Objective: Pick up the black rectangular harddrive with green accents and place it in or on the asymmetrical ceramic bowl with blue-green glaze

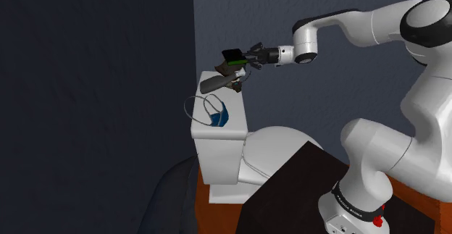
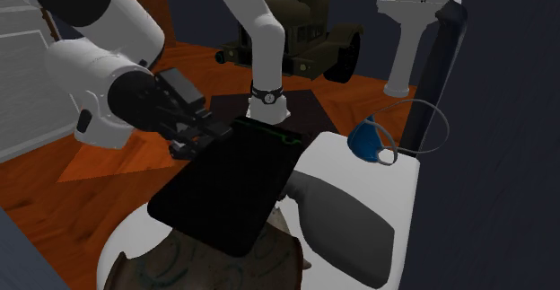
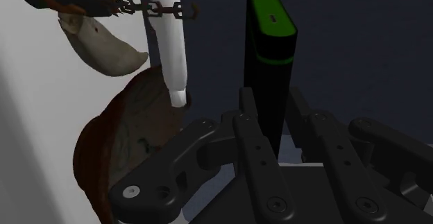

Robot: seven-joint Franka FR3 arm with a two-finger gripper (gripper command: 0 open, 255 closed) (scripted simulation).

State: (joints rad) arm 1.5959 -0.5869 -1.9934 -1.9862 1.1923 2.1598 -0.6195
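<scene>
The fingers were clenched on the harddrive, hanging above the bowl; stiff, smooth-cased, probably light, it looked best pinched across its flat faces near one end.

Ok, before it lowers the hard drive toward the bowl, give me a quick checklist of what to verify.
1. Grip: the gripper is shut on the hard drive, clasping its lower end: ok.
2. Height: the hard drive hangs clear of the toilet tank: ok.
3. Target: the brown bowl is in sight: ok.
4. Alignment: hard drive straight above the bowl: cannot tell; in the wrist view the bowl lies off to one side.
5. Clutter: the grey object beside the bowl stays out of the drop: cannot tell.
</scene>
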